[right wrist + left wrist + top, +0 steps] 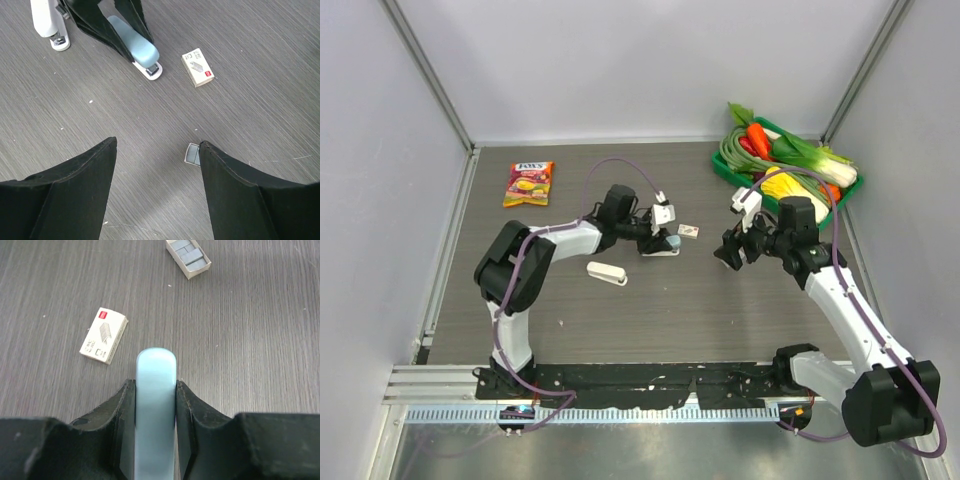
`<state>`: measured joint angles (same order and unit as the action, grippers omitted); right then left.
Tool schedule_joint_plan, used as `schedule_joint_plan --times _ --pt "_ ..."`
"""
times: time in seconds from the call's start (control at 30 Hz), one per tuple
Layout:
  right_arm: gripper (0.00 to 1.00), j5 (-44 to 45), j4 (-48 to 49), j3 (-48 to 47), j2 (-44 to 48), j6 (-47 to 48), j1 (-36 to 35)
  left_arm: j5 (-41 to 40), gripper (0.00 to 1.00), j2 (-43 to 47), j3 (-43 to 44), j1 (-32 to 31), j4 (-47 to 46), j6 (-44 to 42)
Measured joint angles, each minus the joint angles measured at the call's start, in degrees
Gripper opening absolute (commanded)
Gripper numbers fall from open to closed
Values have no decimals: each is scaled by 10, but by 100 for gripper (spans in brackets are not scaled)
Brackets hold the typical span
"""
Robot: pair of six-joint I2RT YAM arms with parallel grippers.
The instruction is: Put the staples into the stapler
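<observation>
Grey bench (720, 320), nearer its far edge: left jaws clamp the blue stapler (135, 46); right jaws gape empty; staples (198, 67) lie beside it, loading seemingly unstarted.

Dark grey wood-grain table (720, 320), plain pale walls (650, 60), aluminium corner posts (430, 75); even light

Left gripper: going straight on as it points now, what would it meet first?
Apparently nothing: beyond the blue stapler it holds, the left gripper faces only table. The staples box lies left of that line, the open staple tray slightly right; depth is unclear.
</observation>
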<state>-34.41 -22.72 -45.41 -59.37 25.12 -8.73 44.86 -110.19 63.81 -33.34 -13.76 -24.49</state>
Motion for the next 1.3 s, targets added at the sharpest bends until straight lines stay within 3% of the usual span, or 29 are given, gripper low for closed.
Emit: schedule_joint_plan --times 0.4,0.7,0.77,1.07,1.3 --pt "72 -11 0 4 23 -3 2 -94 0 -63 142 -59 240 -137" --pt "72 -16 4 5 29 -3 2 -155 1 -73 174 -83 299 -181" --pt "72 -17 5 6 29 -3 2 -163 15 -73 175 -85 299 -181" --pt "72 -19 5 11 29 -3 2 -168 37 -61 152 -83 267 -149" --pt "72 -19 5 12 30 -2 2 -147 61 -46 129 -55 242 -88"
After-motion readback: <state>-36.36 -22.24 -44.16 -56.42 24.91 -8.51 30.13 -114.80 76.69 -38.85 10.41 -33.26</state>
